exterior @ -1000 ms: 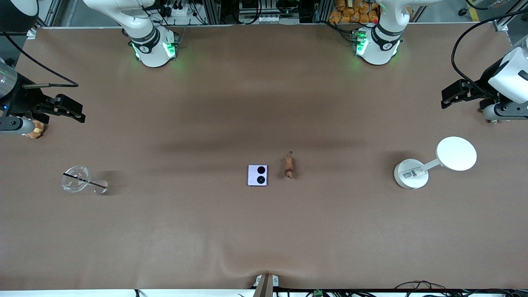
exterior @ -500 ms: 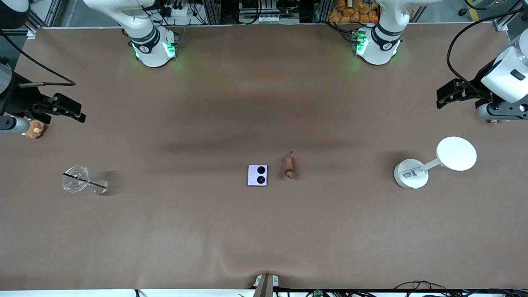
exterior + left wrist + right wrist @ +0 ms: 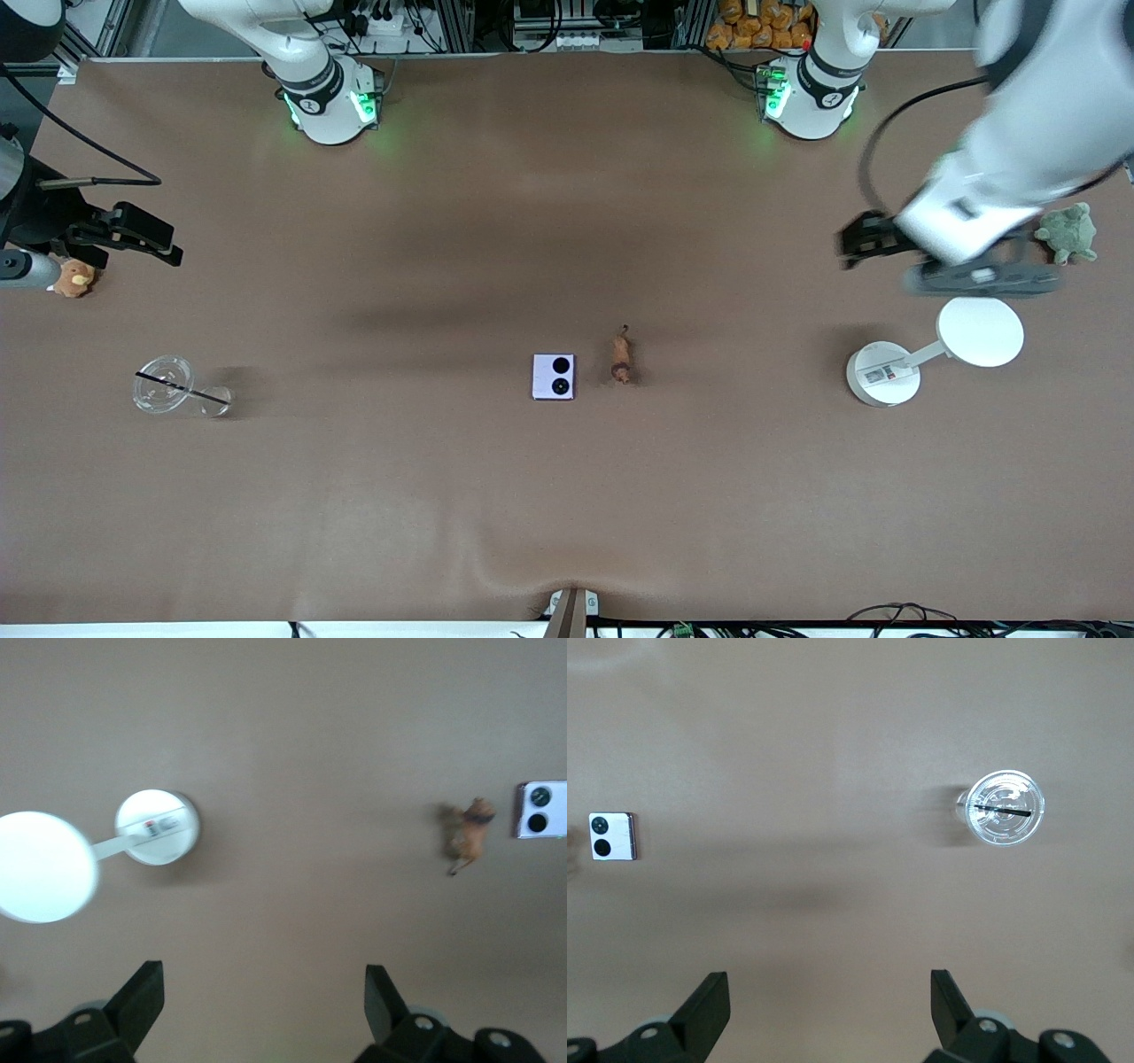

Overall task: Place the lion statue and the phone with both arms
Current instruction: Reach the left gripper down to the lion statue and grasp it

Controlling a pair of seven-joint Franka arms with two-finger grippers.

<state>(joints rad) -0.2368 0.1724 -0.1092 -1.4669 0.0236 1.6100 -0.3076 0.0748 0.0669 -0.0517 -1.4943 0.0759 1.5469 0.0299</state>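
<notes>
The lavender-white phone (image 3: 554, 377) lies flat in the middle of the table, its two black circles facing up. The reddish-brown lion statue (image 3: 622, 356) lies beside it, toward the left arm's end. Both also show in the left wrist view, the lion (image 3: 468, 833) and the phone (image 3: 541, 810); the phone (image 3: 611, 836) shows in the right wrist view. My left gripper (image 3: 979, 277) is open and empty in the air over bare table near the white stand; its jaws (image 3: 266, 983) stand wide apart. My right gripper (image 3: 31, 268) is open and empty at the right arm's end (image 3: 828, 992).
A white round stand (image 3: 883, 374) with a white disc (image 3: 980, 330) on an arm stands at the left arm's end. A green plush turtle (image 3: 1067, 232) sits near that edge. A clear plastic cup (image 3: 168, 387) and a tan plush toy (image 3: 75, 276) lie at the right arm's end.
The left arm has swung from the table's edge toward the middle, uncovering the green turtle. The right arm has barely moved. The phone and lion have not moved.
</notes>
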